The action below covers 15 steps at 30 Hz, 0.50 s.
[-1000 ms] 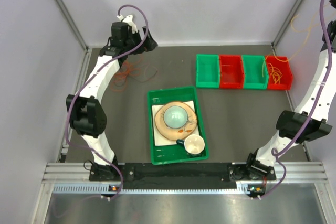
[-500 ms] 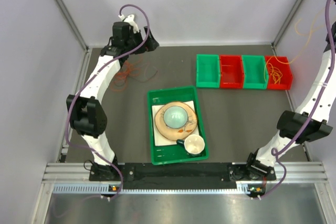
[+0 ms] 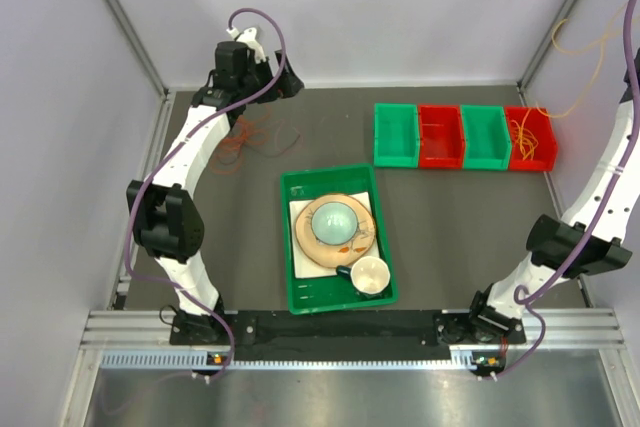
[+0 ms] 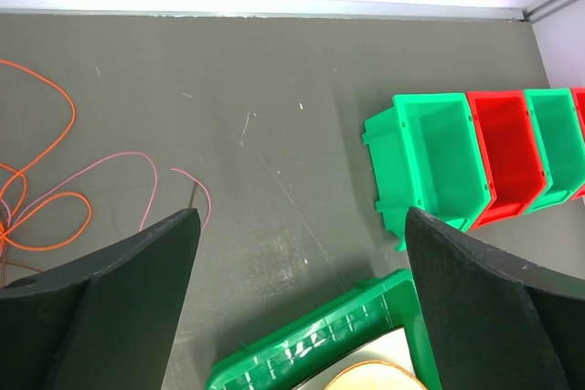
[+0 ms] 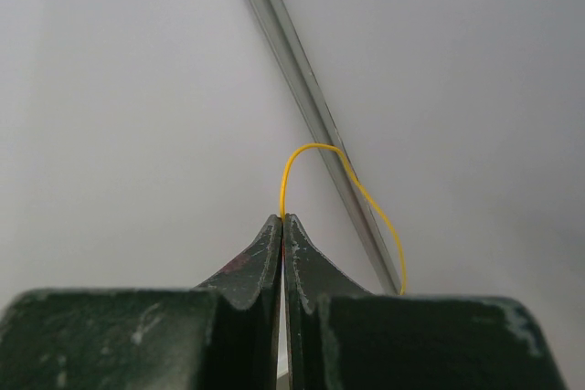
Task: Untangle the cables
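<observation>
The right gripper point(image 5: 283, 222) is pinched tight on a yellow cable point(image 5: 315, 146). It is a hair-thin wire that springs from between the closed jaws, arches over and drops away to the right, in front of a pale wall point(image 5: 110, 89) and a slanting metal post point(image 5: 302, 70). From above, a loose yellow heap point(image 3: 528, 137) lies in the far-right red bin point(image 3: 550, 150), with fine strands climbing from it toward the upper right (the gripper itself is beyond that picture's edge).

A tangled orange bunch point(image 3: 243, 137) lies in slack loops on the table point(image 3: 450, 227) at the far left, just beside the left arm. The left wrist view catches part of it: an orange cable point(image 4: 70, 116) curled in open loops and a thinner pink cable point(image 4: 137, 154) next to it, both flat on the surface. The left gripper point(image 4: 302, 214) hangs above the table with its jaws spread wide and nothing between them.

The table top is dark grey and matte, marked with faint pale scratches. Pale lilac-white walls close it in, with aluminium posts at the corners. Four small bins stand touching in a row at the far right: green, red, green, red. A green tray point(image 3: 300, 287) in the middle holds a plate, a bowl and a cup.
</observation>
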Each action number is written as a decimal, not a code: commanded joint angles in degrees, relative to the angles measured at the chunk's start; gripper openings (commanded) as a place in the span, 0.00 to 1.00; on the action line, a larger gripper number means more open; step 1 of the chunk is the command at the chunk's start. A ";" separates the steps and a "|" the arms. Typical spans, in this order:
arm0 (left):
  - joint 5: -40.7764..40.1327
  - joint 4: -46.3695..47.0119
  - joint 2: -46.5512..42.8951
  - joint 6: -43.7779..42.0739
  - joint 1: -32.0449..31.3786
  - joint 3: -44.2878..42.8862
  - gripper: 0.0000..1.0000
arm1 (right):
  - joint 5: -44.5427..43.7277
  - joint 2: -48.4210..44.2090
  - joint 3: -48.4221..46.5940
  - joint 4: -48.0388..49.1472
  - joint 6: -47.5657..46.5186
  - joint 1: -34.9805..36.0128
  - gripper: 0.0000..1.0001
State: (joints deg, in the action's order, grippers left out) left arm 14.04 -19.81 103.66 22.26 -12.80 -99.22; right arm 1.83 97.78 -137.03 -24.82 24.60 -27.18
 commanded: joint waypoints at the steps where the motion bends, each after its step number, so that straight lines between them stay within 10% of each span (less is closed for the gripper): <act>1: 0.20 1.27 -1.97 -1.08 -0.21 -1.42 0.99 | 0.20 -1.71 -1.84 2.84 -1.22 -0.51 0.00; 15: 0.19 1.44 -0.12 -0.90 -0.65 -2.12 0.99 | 2.22 -0.13 4.22 5.39 -2.01 -0.59 0.00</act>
State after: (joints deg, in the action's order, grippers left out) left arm 14.04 -19.81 103.66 22.26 -13.04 -99.22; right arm 2.70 97.91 -135.66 -23.31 23.11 -27.18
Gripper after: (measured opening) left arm 0.990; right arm 0.004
